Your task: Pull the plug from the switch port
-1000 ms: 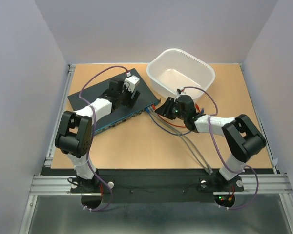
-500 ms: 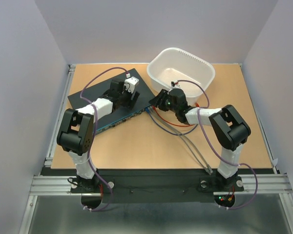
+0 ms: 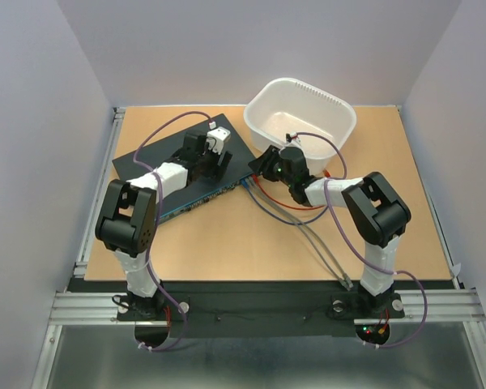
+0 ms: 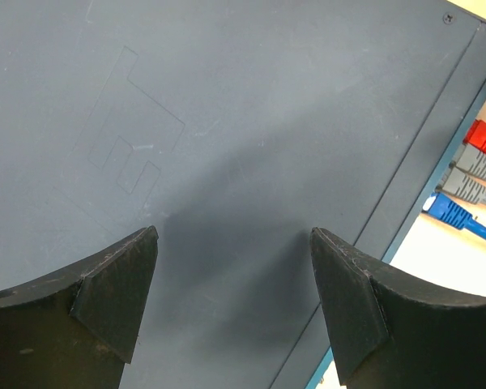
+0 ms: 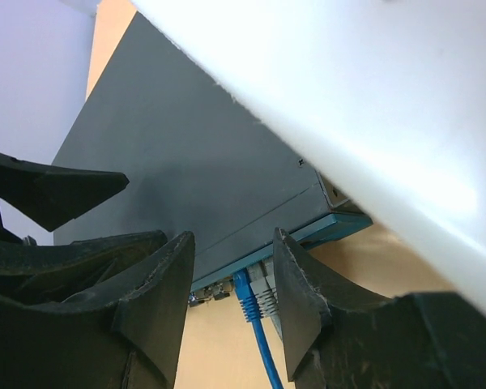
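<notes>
Extraction not done: the blue plug [image 5: 245,293] sits in the switch [image 3: 150,154], which lies on the tabletop [image 3: 227,243] beside the white tub [image 3: 340,121]. My right hand [image 5: 233,239] is half spread, aligned on the plug, pinching nothing. My left hand [image 4: 233,243] is spread over the lid; contact unclear. Plug latch hidden

My left gripper [image 3: 213,156] is over the dark switch [image 3: 146,162], and my right gripper [image 3: 263,166] sits at its right corner, just beside the white tub [image 3: 304,84], where blue, red and grey cables [image 3: 320,243] leave its edge.
</notes>
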